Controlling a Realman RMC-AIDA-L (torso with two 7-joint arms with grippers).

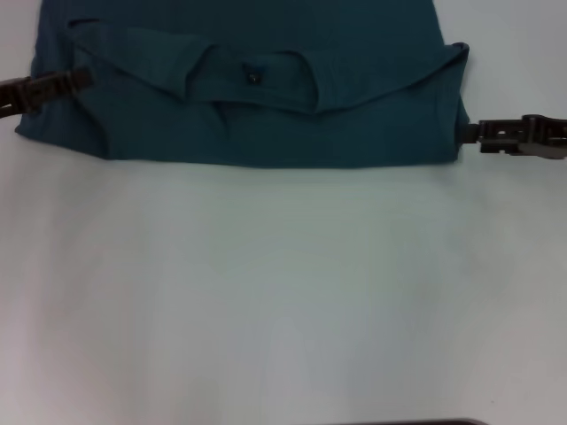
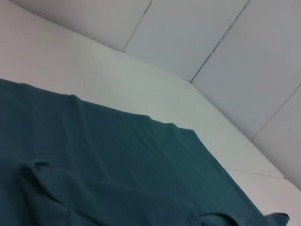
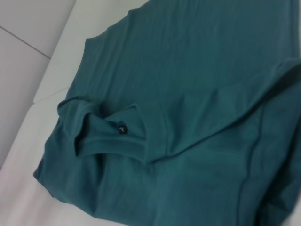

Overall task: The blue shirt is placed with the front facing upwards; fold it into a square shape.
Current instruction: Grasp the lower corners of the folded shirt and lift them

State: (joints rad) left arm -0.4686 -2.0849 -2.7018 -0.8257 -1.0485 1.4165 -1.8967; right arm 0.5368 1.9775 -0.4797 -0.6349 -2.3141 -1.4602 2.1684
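The blue shirt [image 1: 266, 133] lies on the far half of the white table [image 1: 283, 292]. Its collar end is folded over toward me, and the neck opening and small dark label [image 1: 253, 76] face up. No print shows. My left gripper [image 1: 81, 78] rests low at the shirt's left edge, its tip over the cloth. At the near right corner, my right gripper [image 1: 462, 132] touches the fold. Only plain teal cloth fills the left wrist view of the shirt [image 2: 117, 165]. In the right wrist view the shirt [image 3: 197, 94] shows its collar and label [image 3: 122, 128].
Bare white tabletop stretches from the shirt's near edge to me. A dark strip [image 1: 407, 422] shows at the bottom of the head view. Pale wall panels [image 2: 211, 42] rise behind the table's far edge.
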